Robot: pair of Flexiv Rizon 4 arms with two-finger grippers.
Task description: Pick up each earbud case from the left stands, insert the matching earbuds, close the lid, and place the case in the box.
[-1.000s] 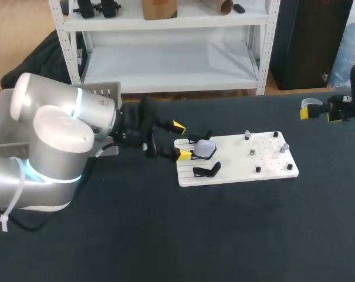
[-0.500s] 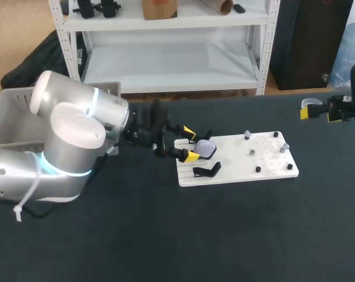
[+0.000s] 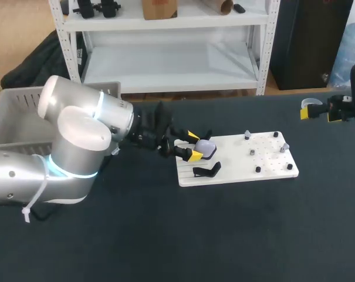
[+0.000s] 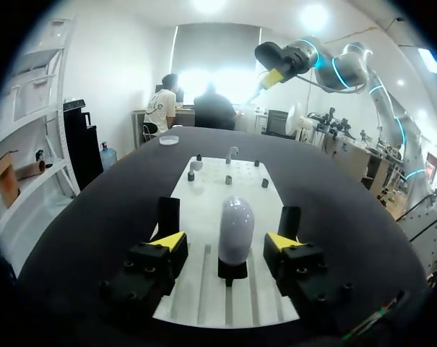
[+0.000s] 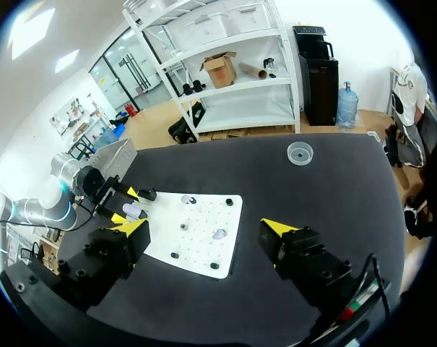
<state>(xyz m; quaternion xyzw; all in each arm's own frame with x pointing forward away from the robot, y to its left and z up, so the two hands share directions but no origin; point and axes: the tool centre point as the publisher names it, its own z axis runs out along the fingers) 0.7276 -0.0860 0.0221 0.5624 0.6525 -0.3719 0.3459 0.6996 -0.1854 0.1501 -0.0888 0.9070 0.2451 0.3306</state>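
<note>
At the white board's [image 3: 265, 164] left end, left arm [image 3: 77, 135] reaches low and level. Left gripper [image 4: 225, 242] fingers apart, flanking the pale earbud case [image 4: 235, 230], not touching. Case upright on black stand [image 4: 232, 272]. Well right of board, right gripper [image 3: 321, 113] hangs high, fingers apart, empty.
</note>
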